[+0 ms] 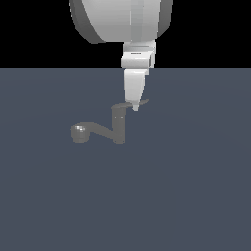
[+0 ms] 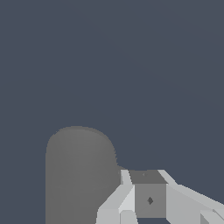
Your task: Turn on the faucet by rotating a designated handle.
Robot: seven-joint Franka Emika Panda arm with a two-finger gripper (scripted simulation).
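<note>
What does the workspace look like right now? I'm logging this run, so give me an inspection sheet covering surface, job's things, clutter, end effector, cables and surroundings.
Surface: flat dark blue-grey floor, bare apart from the tap.
Job's things: faucet standing upright, its curved spout running to a round head toward the exterior view's left; handle, a thin blade at the top of the body, pointing to the exterior view's right.
Clutter: nothing seen.
End effector: end effector pointing down with its tips at the handle; contact looks likely, open or shut cannot be told.
Cables: nothing seen.
Surroundings: plain black background above the floor.
</note>
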